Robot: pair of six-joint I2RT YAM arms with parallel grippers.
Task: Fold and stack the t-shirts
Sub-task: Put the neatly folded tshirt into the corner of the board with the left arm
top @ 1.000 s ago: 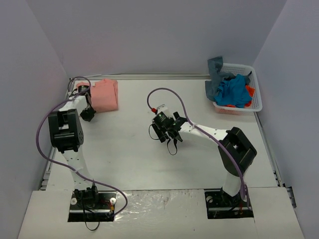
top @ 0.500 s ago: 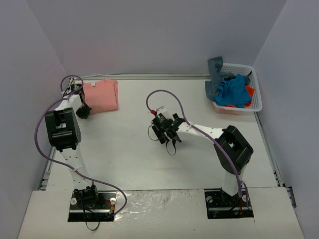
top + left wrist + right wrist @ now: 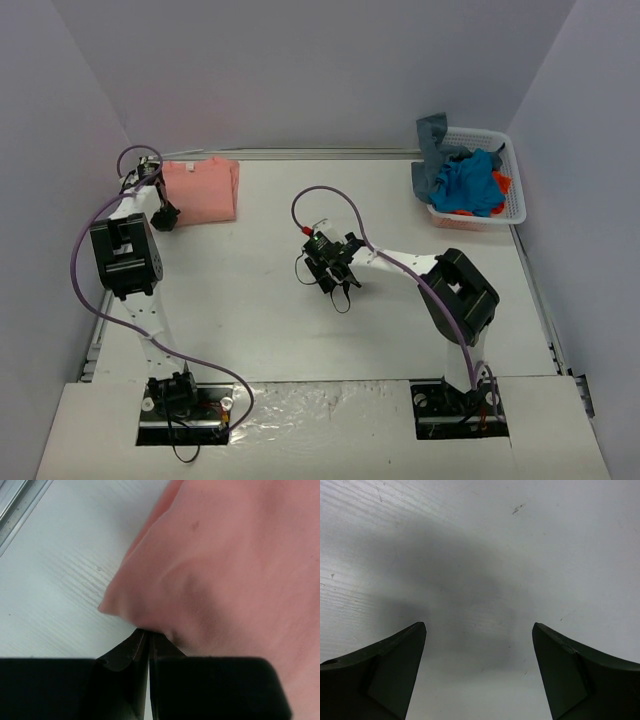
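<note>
Left fingers [image 3: 125, 655], pressed together, pinch a fold at the edge of the salmon-pink t-shirt [image 3: 225, 555], which lies folded at the worktop's [image 3: 260, 320] far left corner, apparently to square up the start of the stack. Right fingers [image 3: 385, 670] hang spread and empty above the worktop's middle, seemingly awaiting work. The blue t-shirt [image 3: 468, 185], grey-blue t-shirt [image 3: 430, 150] and orange-red t-shirt [image 3: 502, 182] sit heaped in the white basket [image 3: 517, 200] at the far right corner.

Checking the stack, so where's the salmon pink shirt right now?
Top view: the salmon-pink shirt lies folded on the table, far left corner, its near-left edge pinched by the left gripper.
</note>
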